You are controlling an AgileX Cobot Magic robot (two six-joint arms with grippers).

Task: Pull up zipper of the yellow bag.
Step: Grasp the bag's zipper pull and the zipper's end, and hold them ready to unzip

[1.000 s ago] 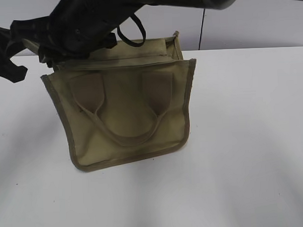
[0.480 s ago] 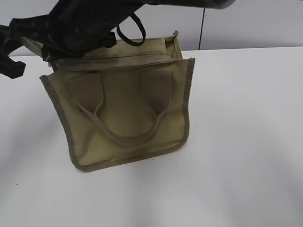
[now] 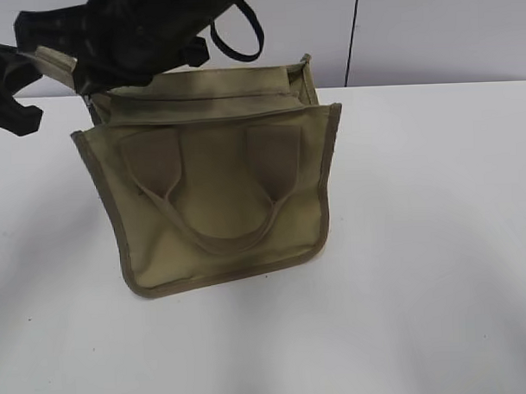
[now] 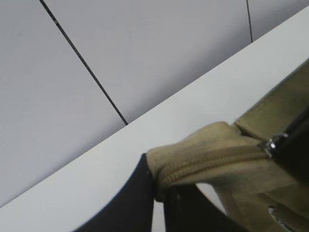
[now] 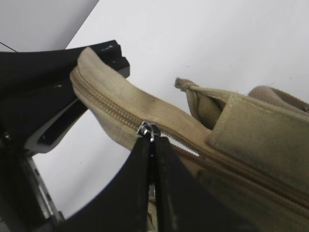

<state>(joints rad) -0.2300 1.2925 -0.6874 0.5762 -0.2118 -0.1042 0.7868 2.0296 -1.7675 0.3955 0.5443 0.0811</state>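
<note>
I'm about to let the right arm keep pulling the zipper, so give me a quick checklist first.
1. Right gripper shut on the pull tab: ok.
2. Left gripper clamping the zipper tape end: ok.
3. Tape taut between the grippers: ok, slightly curved.
4. Teeth closed on the left gripper's side of the tab: ok; a short gap shows on the other side.
5. Bag upright on the table: ok.
6. Remaining travel: cannot tell.

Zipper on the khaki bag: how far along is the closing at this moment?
Done: both grips are set. The left gripper clamps the zipper tape's end; the right gripper pinches the pull tab. In hand: teeth toward the clamped end look meshed. Left: the yellow bag still shows a gap beside the slider.
</note>
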